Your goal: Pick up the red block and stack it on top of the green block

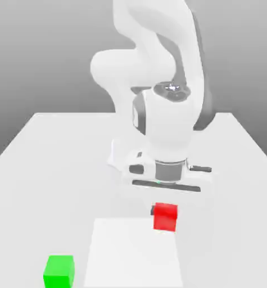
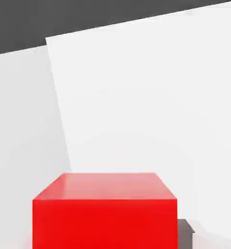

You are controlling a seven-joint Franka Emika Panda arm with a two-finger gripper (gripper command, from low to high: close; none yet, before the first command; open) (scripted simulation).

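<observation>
Tabletop (image 1: 40, 146), pale and plain, with a lighter square panel (image 1: 132, 253) laid flat on its near part. White arm (image 1: 158, 67) bent forward and down over the middle of the tabletop, wrist pointing straight down. Pincer (image 1: 164, 209) low at the panel's far edge, closed tight on the red block (image 1: 165, 217), one dark finger (image 1: 153, 211) peeking out at the block's side toward the exterior view's left. Red block upright, square to the camera, sitting at the far edge of the panel, toward the exterior view's right of it; hard to tell whether resting on the surface or raised just off it. Green block (image 1: 59, 271) well apart from the red block, low at the exterior view's left, on the bare tabletop just beside the panel's left edge, upright, not touching the panel. Nothing on top of the green block.

From the hand view: red block (image 2: 105, 216) large and close, top face and one side face showing, a dark finger (image 2: 186, 233) touching one lower side. Behind it, the lighter panel (image 2: 146, 97) slanted across the tabletop (image 2: 20, 121), dark background beyond the far edge.
</observation>
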